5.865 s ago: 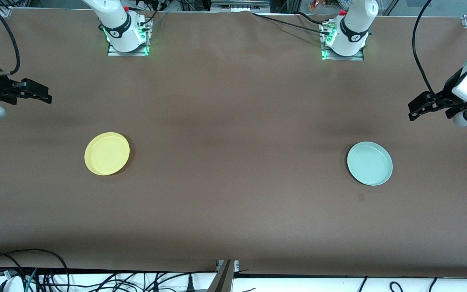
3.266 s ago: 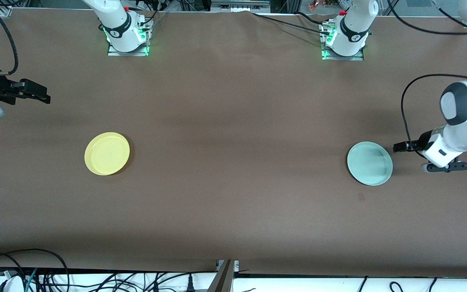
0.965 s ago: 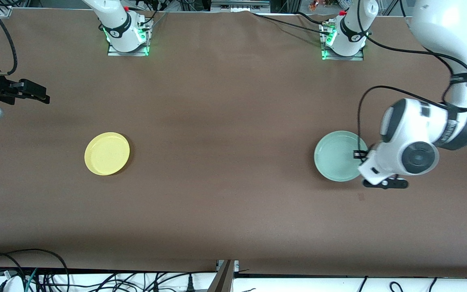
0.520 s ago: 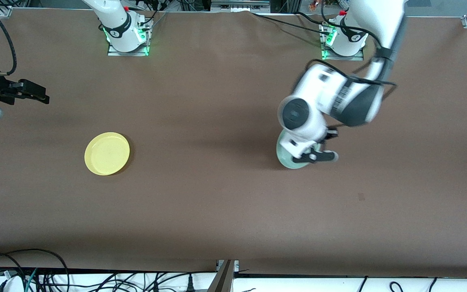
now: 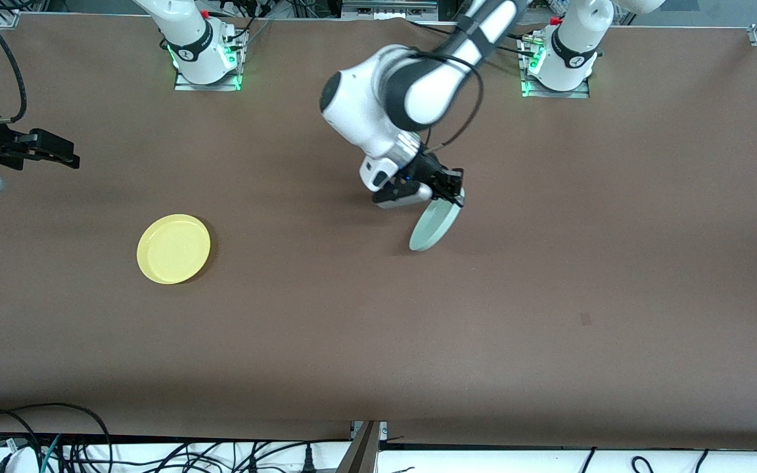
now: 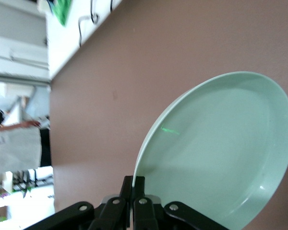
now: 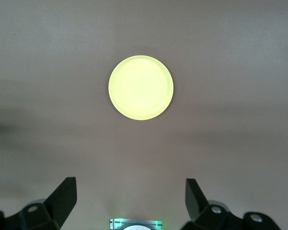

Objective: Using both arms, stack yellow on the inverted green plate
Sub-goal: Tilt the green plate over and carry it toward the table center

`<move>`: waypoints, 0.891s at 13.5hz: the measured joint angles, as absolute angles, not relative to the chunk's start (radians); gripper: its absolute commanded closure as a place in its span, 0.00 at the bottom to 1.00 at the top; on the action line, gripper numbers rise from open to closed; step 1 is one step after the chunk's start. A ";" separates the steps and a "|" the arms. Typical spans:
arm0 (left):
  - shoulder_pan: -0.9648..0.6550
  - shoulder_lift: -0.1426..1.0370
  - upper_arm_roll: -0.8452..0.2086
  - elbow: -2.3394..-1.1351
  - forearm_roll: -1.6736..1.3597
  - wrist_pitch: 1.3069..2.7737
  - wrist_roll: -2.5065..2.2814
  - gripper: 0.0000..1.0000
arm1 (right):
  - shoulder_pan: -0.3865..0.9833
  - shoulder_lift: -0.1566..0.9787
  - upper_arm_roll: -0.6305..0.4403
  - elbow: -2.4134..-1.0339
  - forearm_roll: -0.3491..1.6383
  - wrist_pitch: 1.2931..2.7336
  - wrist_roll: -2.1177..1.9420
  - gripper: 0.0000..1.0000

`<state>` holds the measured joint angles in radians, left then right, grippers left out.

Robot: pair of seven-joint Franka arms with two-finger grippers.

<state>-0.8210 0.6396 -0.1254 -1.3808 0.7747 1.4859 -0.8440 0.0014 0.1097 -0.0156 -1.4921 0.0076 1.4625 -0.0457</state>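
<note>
item: green plate [image 5: 433,225], tilted on edge, pinched at its rim by our left gripper [image 5: 452,190] over the middle of the tabletop [image 5: 378,341]. item: yellow [image 5: 173,248], flat toward the right arm's end. our right gripper [image 5: 56,150] waits there, fingers spread.

One yellow plate [image 5: 173,249], one green plate [image 5: 433,225], two arms.

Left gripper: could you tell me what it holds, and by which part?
The left gripper grips the green plate by its rim, tilted on edge.
</note>
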 measured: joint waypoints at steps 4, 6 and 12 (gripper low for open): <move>-0.991 0.728 -0.039 -1.329 0.917 1.484 -0.878 1.00 | 0.001 0.110 -0.017 -1.492 0.008 1.463 -0.046 0.00; -1.074 0.794 0.033 -1.271 0.955 1.484 -0.878 1.00 | 0.001 0.111 -0.017 -1.492 0.008 1.462 -0.046 0.00; -1.206 0.977 0.132 -1.146 0.980 1.478 -0.885 1.00 | 0.001 0.114 -0.017 -1.493 0.008 1.463 -0.046 0.00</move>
<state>-1.2063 0.9773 0.1324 -1.1457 0.9800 1.4782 -0.8851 0.0007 0.1145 -0.0172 -1.4925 0.0076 1.4625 -0.0457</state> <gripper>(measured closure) 0.960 0.000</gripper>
